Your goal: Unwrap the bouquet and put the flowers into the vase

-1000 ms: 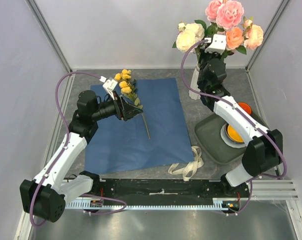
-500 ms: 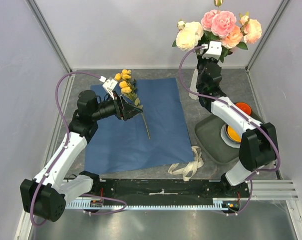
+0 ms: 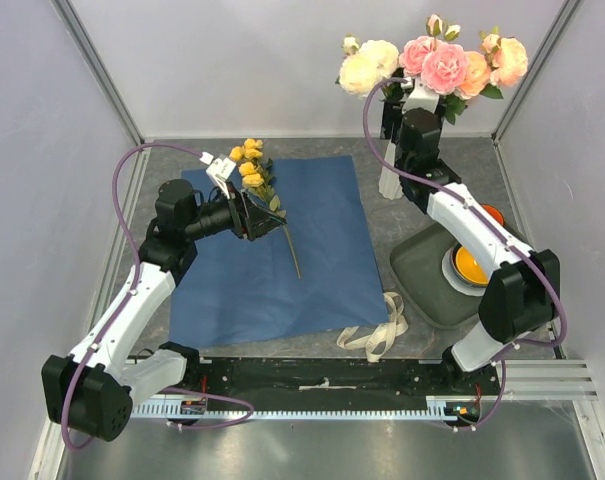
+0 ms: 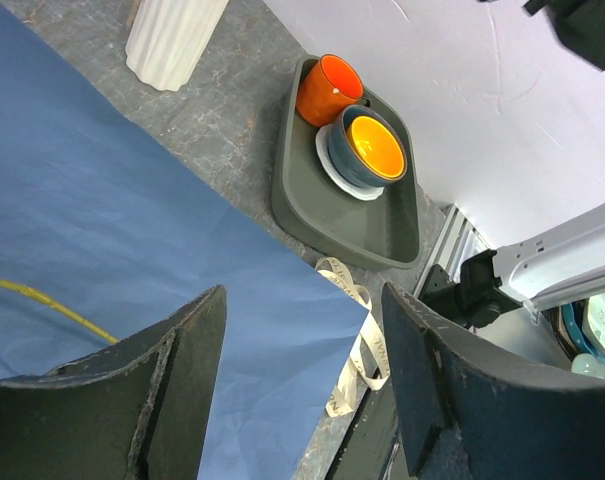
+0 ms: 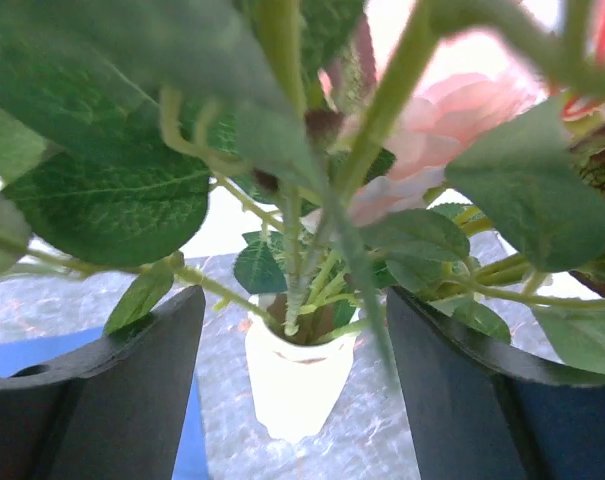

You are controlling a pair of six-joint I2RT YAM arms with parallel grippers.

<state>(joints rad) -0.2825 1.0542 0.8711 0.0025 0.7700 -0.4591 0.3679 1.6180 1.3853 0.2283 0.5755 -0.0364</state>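
Vase (image 3: 390,178): white, ribbed, upright at the far right of the table, just off the blue paper sheet (image 3: 282,260). Pink and cream roses (image 3: 444,65) stand in it, heads high above the rim. Right wrist view: green stems drop into the vase mouth.

Right gripper (image 5: 294,300) is up at stem level above the vase. Its jaws are spread wide; the stems pass between the fingers and are not pinched, so it has let go.

Yellow rose spray (image 3: 252,170) lies on the paper, stem pointing toward the near edge. Left gripper (image 4: 302,295) sits high over it, jaws apart, with only paper showing between the fingers.

Cream ribbon (image 3: 380,330) lies loose at the paper's near right corner. Dark grey tray (image 3: 422,270) is right of the paper, holding an orange cup (image 4: 329,88) and a bowl (image 4: 374,148).
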